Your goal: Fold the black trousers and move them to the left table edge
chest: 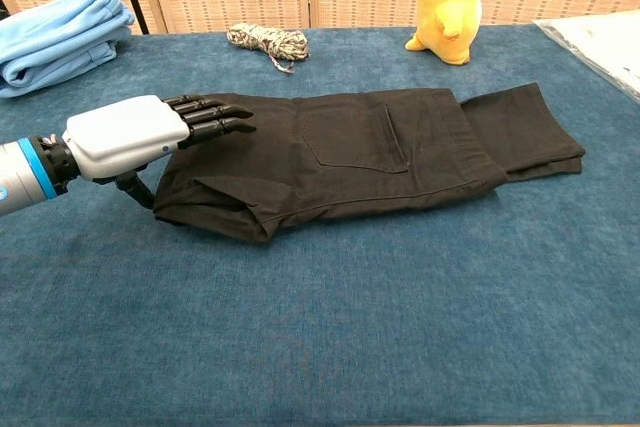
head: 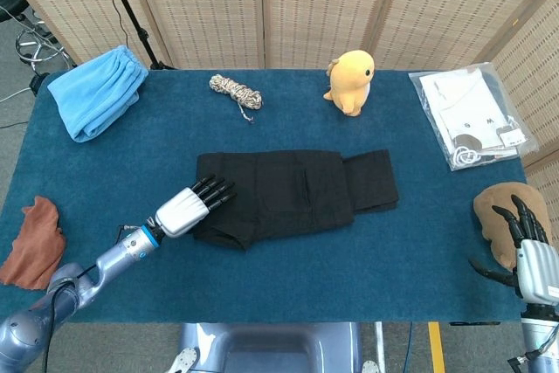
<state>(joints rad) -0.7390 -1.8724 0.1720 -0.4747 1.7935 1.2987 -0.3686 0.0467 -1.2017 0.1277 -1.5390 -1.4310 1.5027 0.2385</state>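
The black trousers [head: 293,191] lie folded into a long bundle in the middle of the blue table [head: 113,163], with a narrower end sticking out to the right. In the chest view the trousers [chest: 380,147] show a back pocket on top. My left hand [head: 188,209] is at their left end. Its straight fingers [chest: 215,117] lie on top of the cloth, and the thumb hangs low at the bundle's edge; nothing is gripped. My right hand [head: 531,255] hovers off the table's right front corner, fingers spread and holding nothing. The chest view does not show it.
A folded blue towel [head: 96,91] sits at the back left. A coil of rope [head: 236,91] and a yellow plush [head: 351,81] are at the back. A plastic bag [head: 472,115] lies back right. Brown cloths lie at the left [head: 33,242] and right [head: 500,214] edges.
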